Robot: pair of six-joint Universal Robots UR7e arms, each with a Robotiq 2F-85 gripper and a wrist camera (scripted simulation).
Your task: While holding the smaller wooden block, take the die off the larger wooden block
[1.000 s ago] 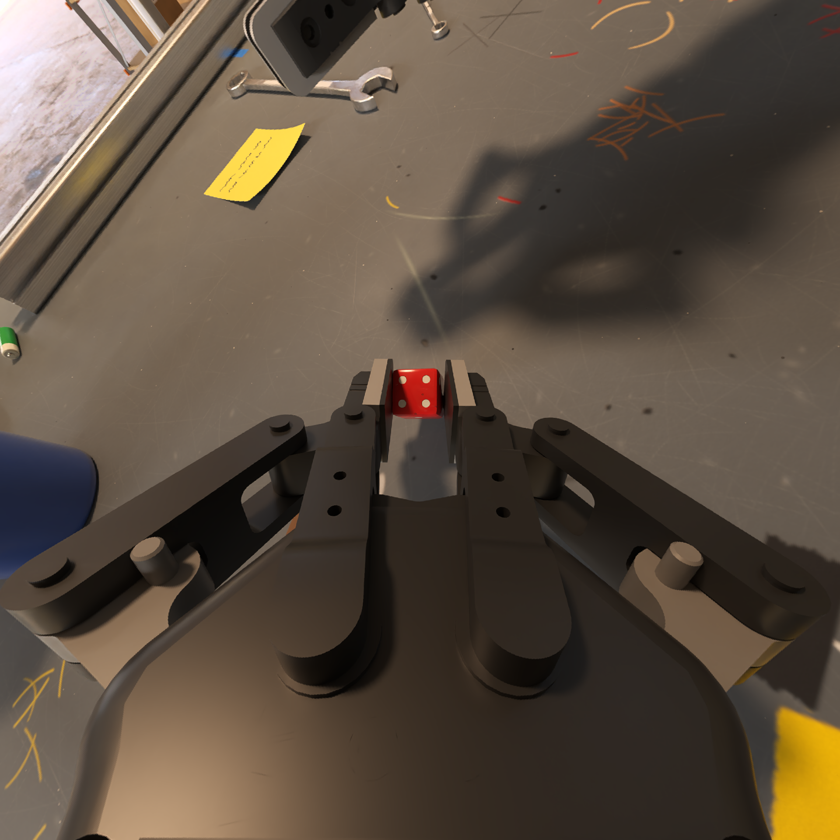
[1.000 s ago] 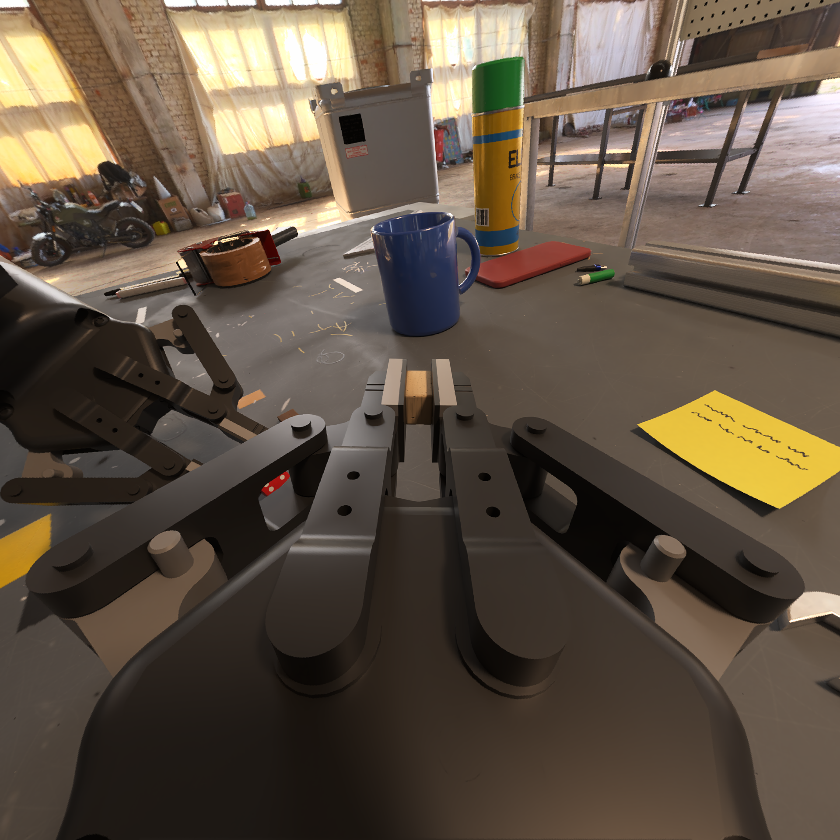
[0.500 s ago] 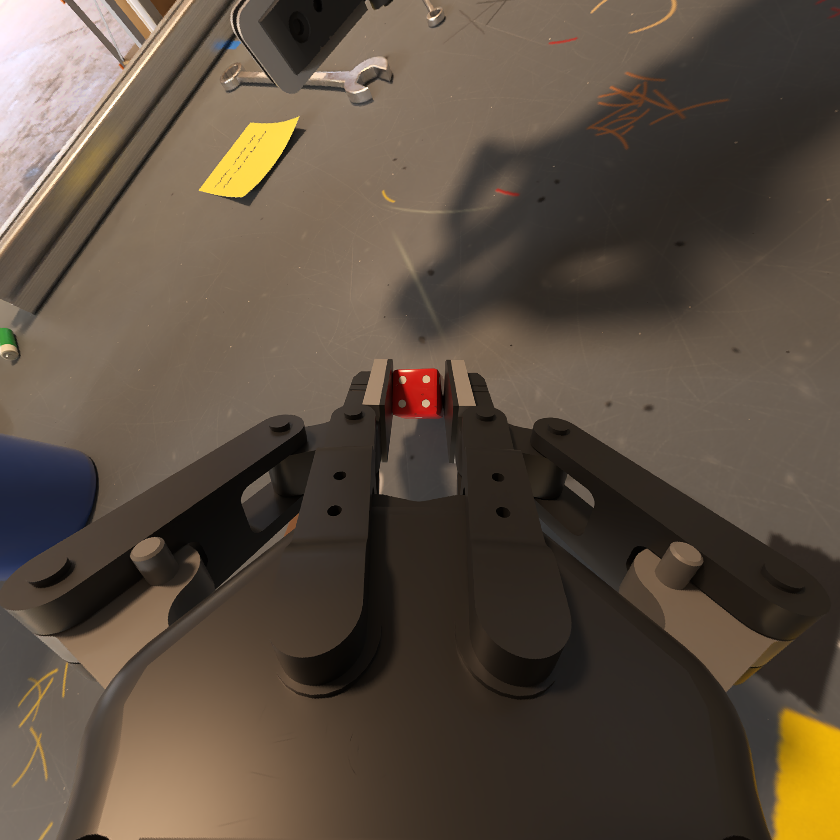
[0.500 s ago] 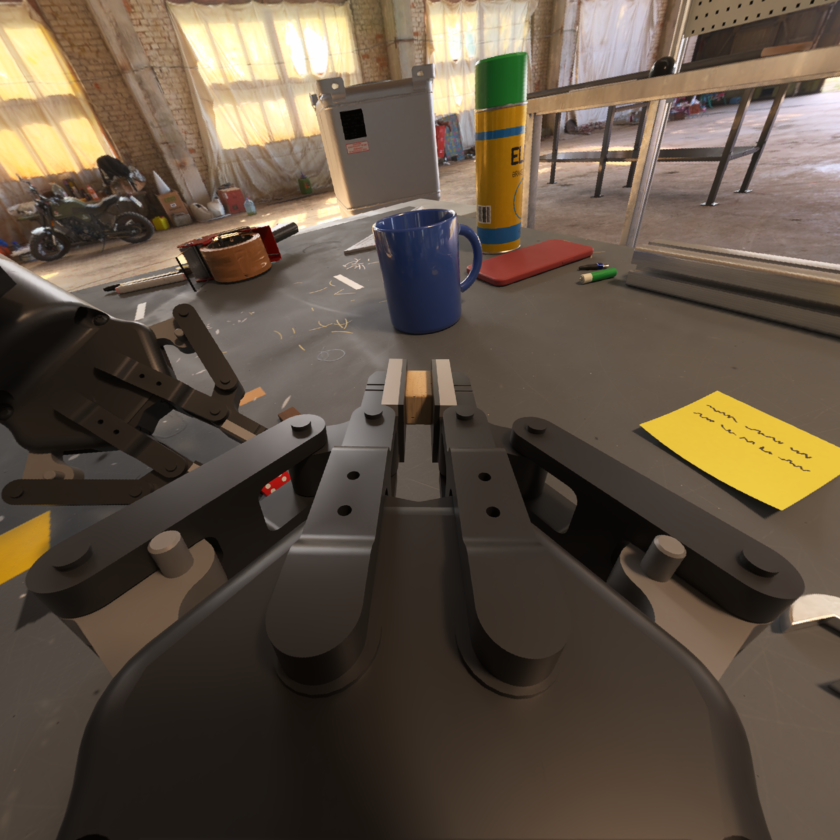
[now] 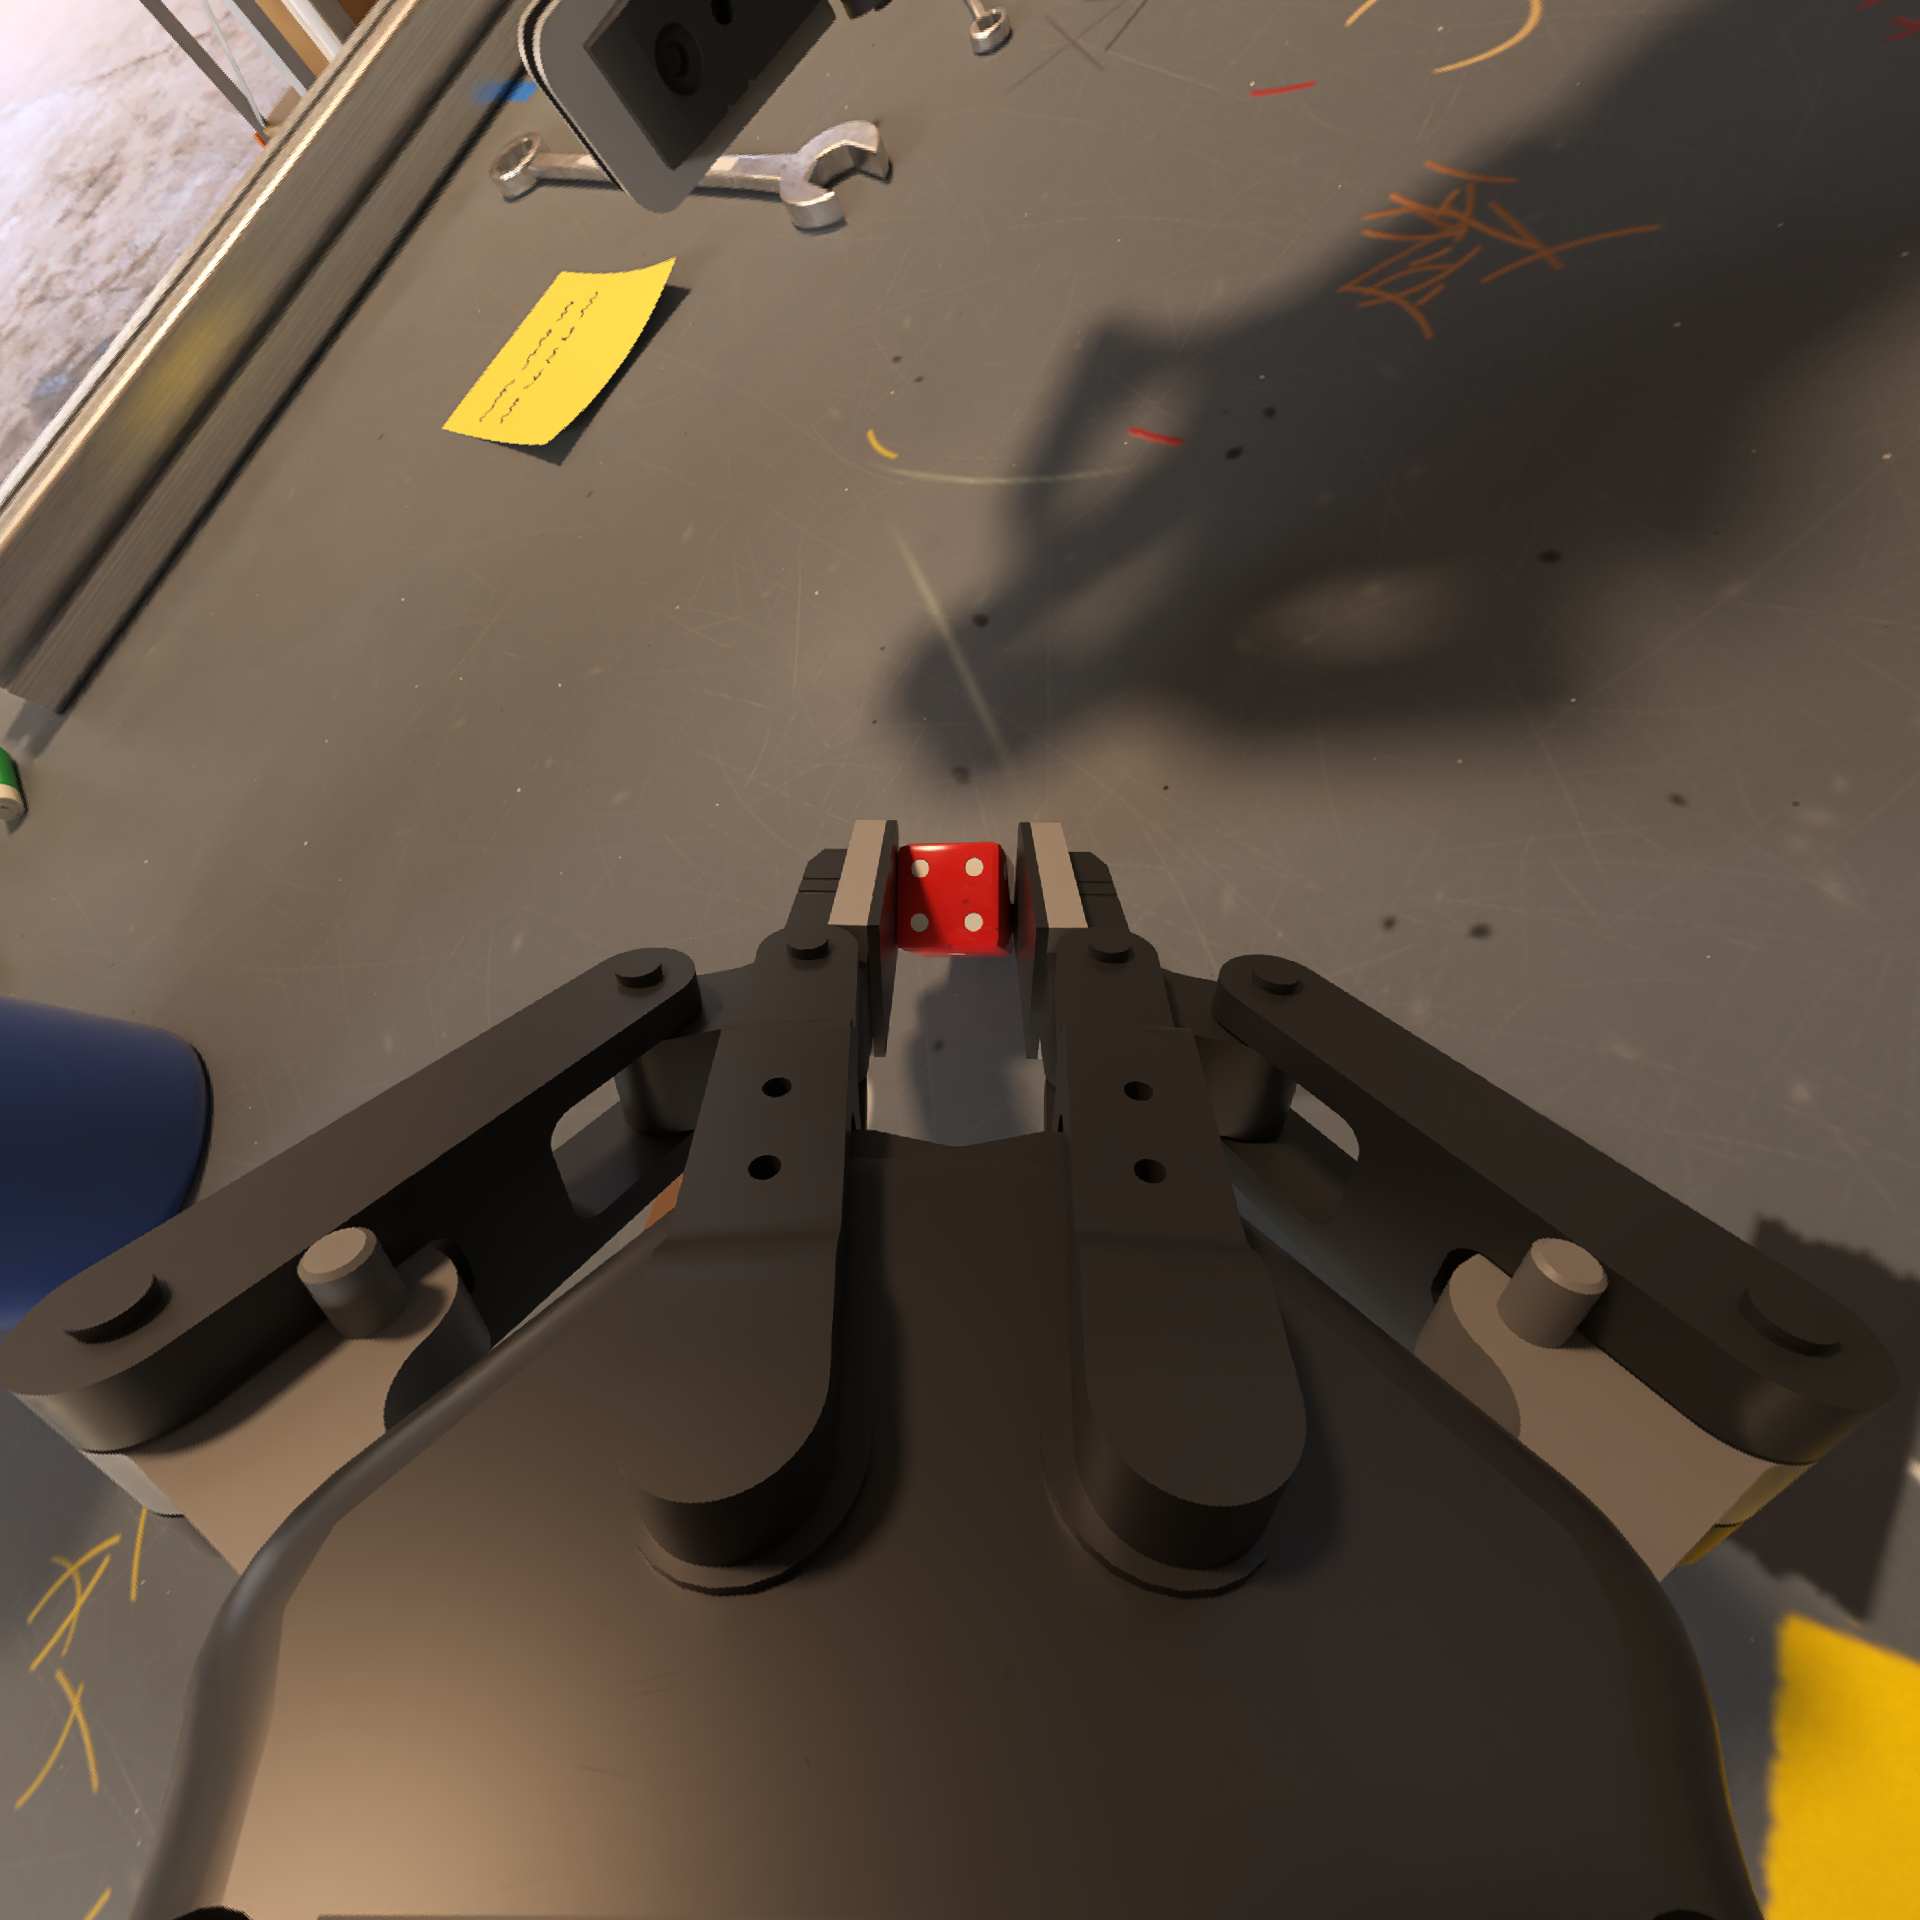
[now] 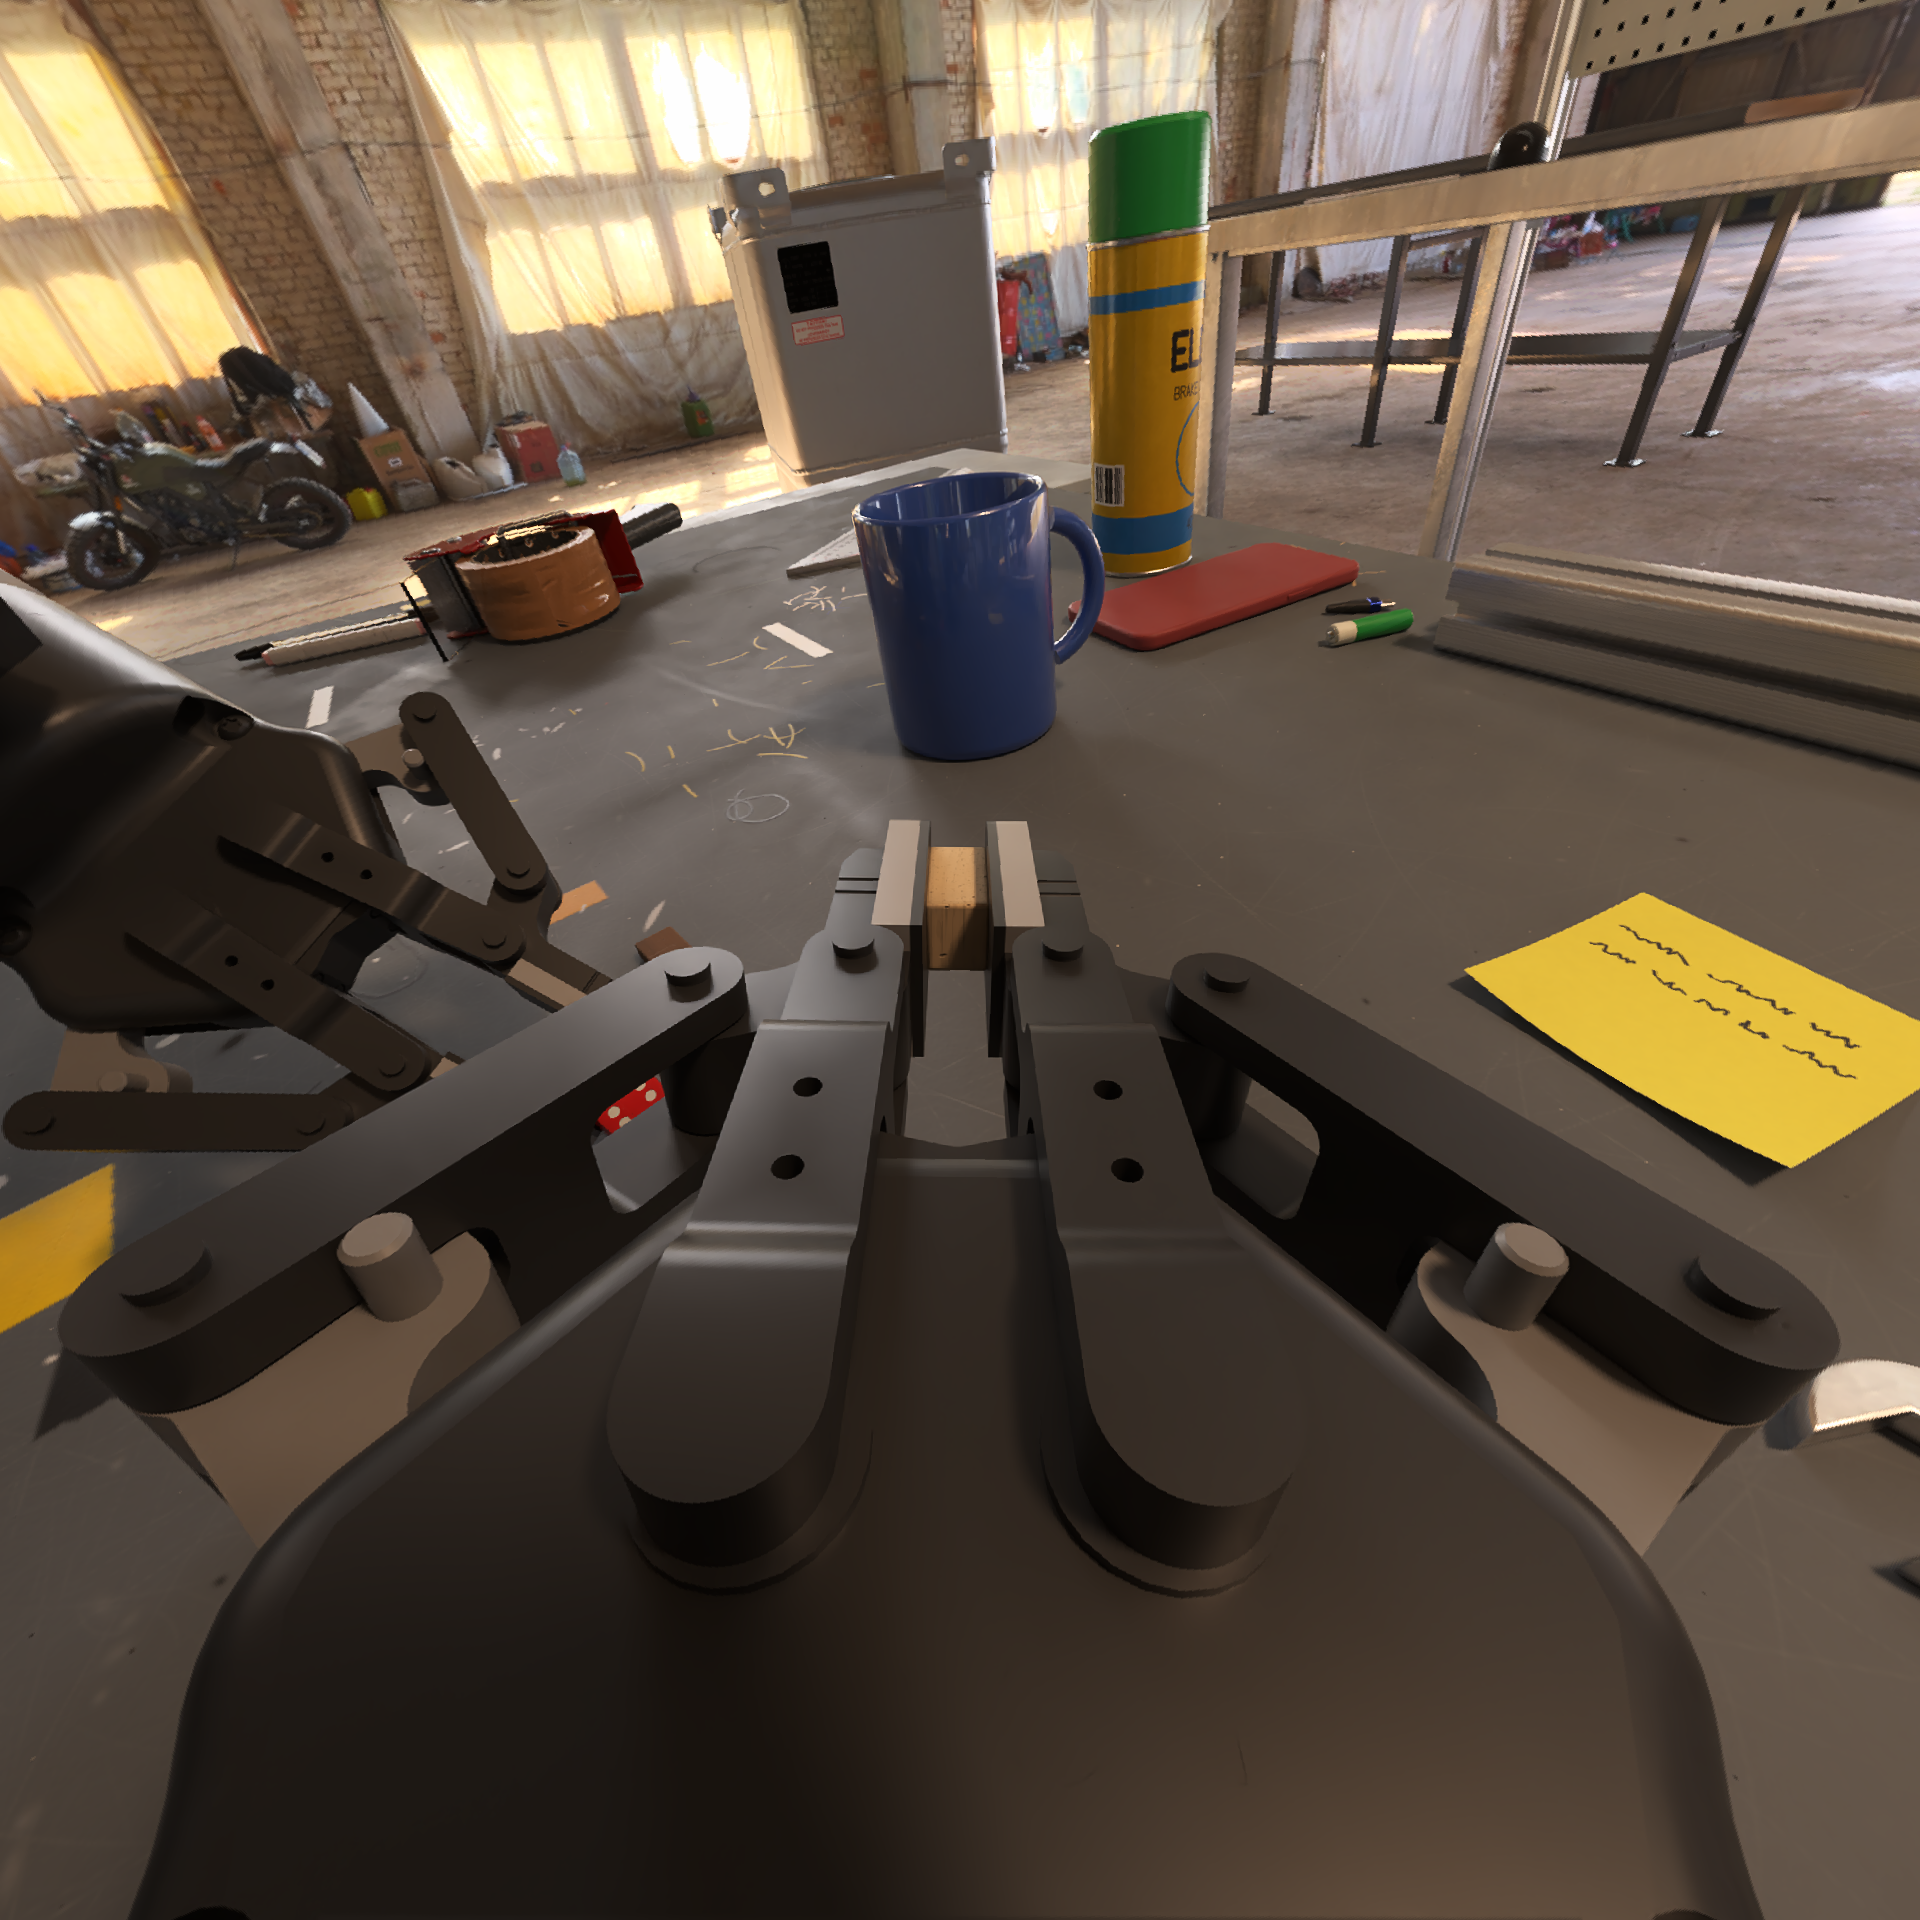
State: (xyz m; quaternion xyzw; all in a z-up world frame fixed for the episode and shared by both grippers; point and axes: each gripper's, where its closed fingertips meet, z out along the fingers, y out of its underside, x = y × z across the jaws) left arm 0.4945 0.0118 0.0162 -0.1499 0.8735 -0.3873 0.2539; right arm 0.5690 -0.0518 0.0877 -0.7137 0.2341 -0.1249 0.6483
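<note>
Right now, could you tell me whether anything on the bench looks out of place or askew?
Nothing stands out. The left hand grips the red die squarely, the right hand grips the small wooden block, and the blue mug stands upright.

Between my left jaws sits the die [image 5: 951, 902], clear above the bench [image 5: 1351, 935]. Ahead of those jaws and to their left lies a paper note [image 5: 561, 353]; beyond it a wrench [image 5: 727, 171] lies on the bench, partly behind my other arm. A mug [image 5: 94, 1153] stands just left of those jaws.

Between my right jaws sits the smaller wooden block [image 6: 956, 904]. Straight ahead of them stands the mug [image 6: 966, 613], and behind it to the right a spray can [image 6: 1148, 343], with a flat pad [image 6: 1216, 592] lying at its foot and a marker [image 6: 1369, 627] right of that. The note [image 6: 1704, 1029] lies right of these jaws. My left arm and its die [image 6: 631, 1105] are off to their left.
</note>
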